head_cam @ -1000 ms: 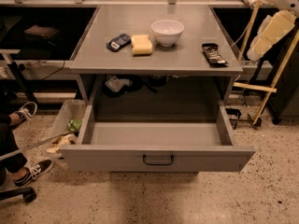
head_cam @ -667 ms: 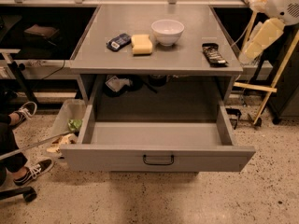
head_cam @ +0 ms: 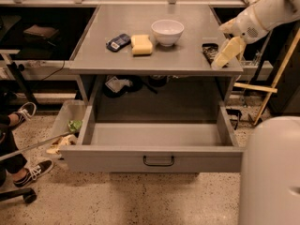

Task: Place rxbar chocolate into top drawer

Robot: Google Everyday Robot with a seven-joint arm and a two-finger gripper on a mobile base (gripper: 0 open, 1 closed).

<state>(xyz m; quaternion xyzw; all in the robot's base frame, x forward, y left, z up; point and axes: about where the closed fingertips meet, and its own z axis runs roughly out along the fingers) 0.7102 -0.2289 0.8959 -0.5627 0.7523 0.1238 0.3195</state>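
Observation:
The rxbar chocolate (head_cam: 208, 51) is a small black wrapper lying at the right edge of the grey table top. My gripper (head_cam: 226, 51), cream-coloured on a white arm, reaches in from the upper right. It hangs right at the bar's right side and covers part of it. The top drawer (head_cam: 108, 158) below the table top is pulled wide open. Its flat grey front and small black handle (head_cam: 158, 161) face me, and its grey floor shows mostly bare.
A white bowl (head_cam: 167, 32), a yellow sponge (head_cam: 141, 44) and a dark blue packet (head_cam: 118, 42) sit mid-table. My white arm (head_cam: 272, 172) fills the lower right. A person's shoes (head_cam: 33, 172) and a clear bin (head_cam: 68, 121) are at left. Wooden sticks (head_cam: 276, 76) lean at right.
My arm has swung down and left from the upper right corner until the gripper is at the rxbar chocolate. The view has not moved. The objects have not moved.

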